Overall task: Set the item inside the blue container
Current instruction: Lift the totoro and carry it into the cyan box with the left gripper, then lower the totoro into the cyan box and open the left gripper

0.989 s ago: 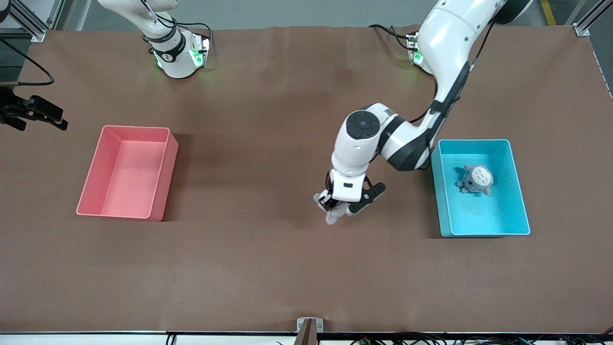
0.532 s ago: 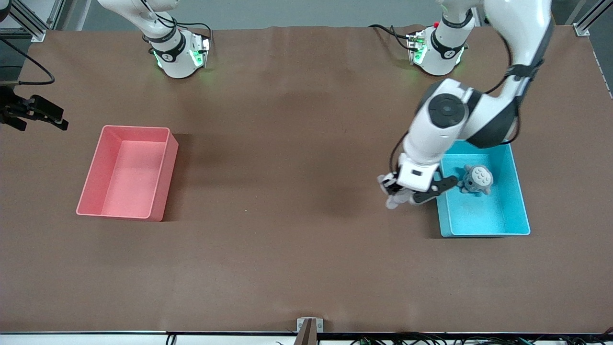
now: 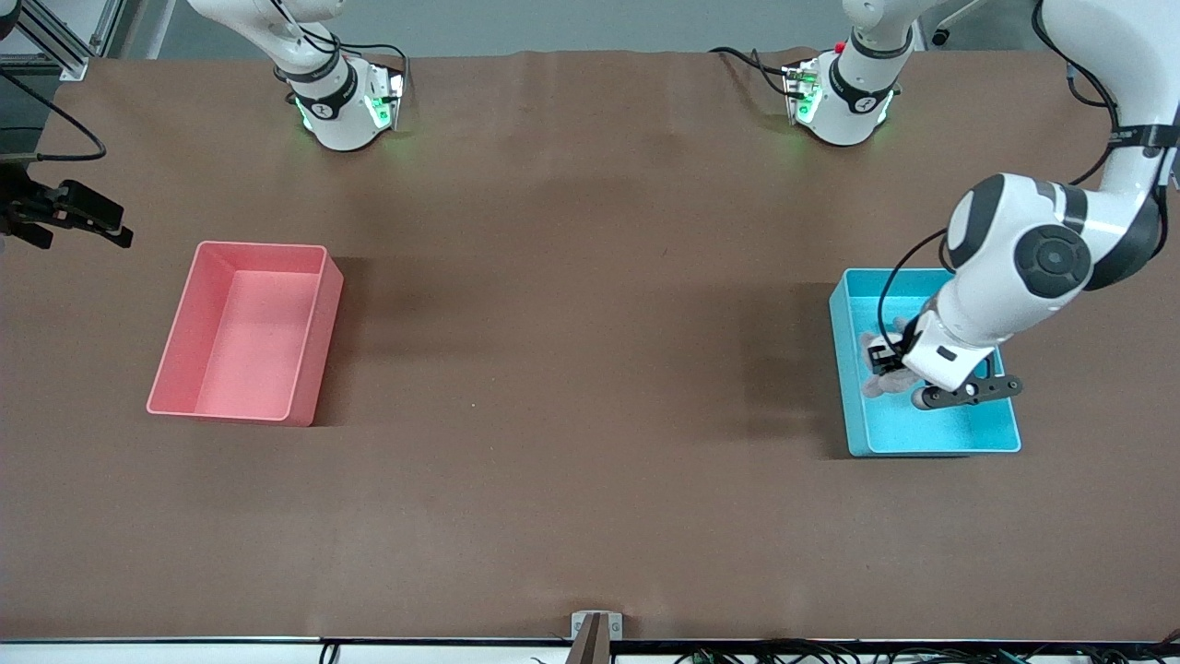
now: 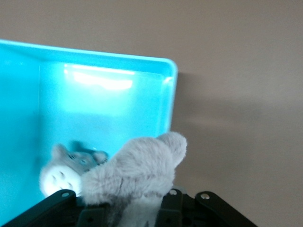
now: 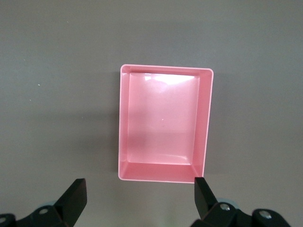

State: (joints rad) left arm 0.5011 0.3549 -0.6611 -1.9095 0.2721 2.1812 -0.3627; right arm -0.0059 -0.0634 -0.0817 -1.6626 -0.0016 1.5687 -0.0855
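Note:
The blue container (image 3: 933,443) stands toward the left arm's end of the table. My left gripper (image 3: 887,367) hangs over its inside, shut on a grey plush item (image 3: 874,373). In the left wrist view the held grey plush item (image 4: 137,170) fills the jaws above the blue container (image 4: 170,94). A second plush toy (image 4: 60,174), grey with a white belly, lies on the container's floor; the arm hides it in the front view. My right gripper (image 5: 139,195) is open high over the pink bin, with nothing between its fingers.
A pink bin (image 3: 309,332) of the same shape stands toward the right arm's end of the table and has nothing in it (image 5: 163,176). Brown mat covers the table between the two bins. The right gripper (image 3: 78,219) shows at the front view's edge.
My left arm has swung from over the middle of the table to over the blue container, carrying the grey plush. The right arm has not moved.

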